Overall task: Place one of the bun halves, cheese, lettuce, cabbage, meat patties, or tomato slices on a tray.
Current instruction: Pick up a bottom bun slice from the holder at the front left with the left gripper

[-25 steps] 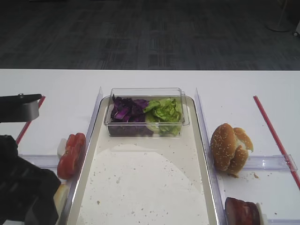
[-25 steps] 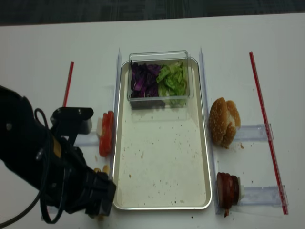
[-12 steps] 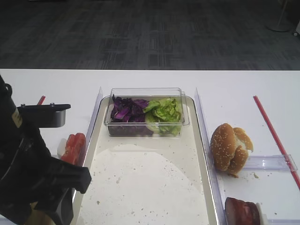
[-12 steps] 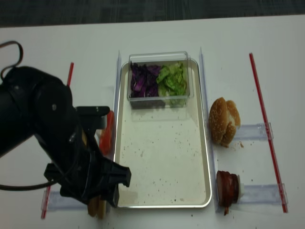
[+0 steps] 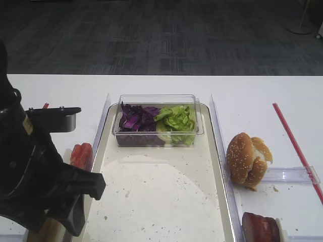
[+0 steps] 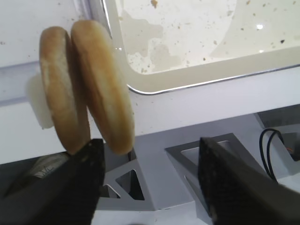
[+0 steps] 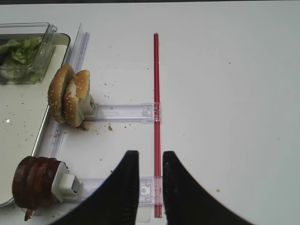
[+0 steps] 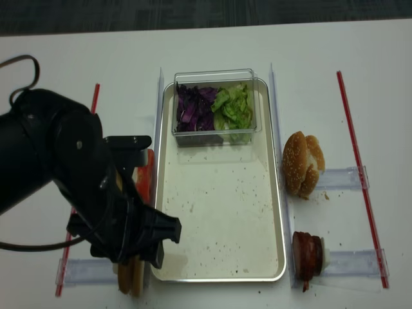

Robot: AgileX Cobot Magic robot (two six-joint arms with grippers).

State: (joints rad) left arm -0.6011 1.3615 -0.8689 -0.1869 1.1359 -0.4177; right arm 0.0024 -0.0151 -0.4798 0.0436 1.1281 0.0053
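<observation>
**Left gripper hovers by the plain buns at the tray's near-left corner**

A white table [image 8: 212, 45] carries the cream tray [image 8: 219, 219], its floor speckled with crumbs. At the tray's far end sits a clear box [image 8: 215, 106] with purple cabbage [image 8: 190, 109] and green lettuce [image 8: 233, 108]. Right of the tray stand the sesame buns [image 8: 302, 164] and the meat patties [image 8: 308, 255]; tomato slices [image 8: 145, 177] line its left edge. The left gripper [image 6: 147, 180] has its jaws spread apart, the near bun half [image 6: 105, 84] standing on edge near them, just outside the tray corner; no clamping shows. The right gripper [image 7: 150, 171] hangs over bare table, fingers nearly together, holding nothing.
</observation>
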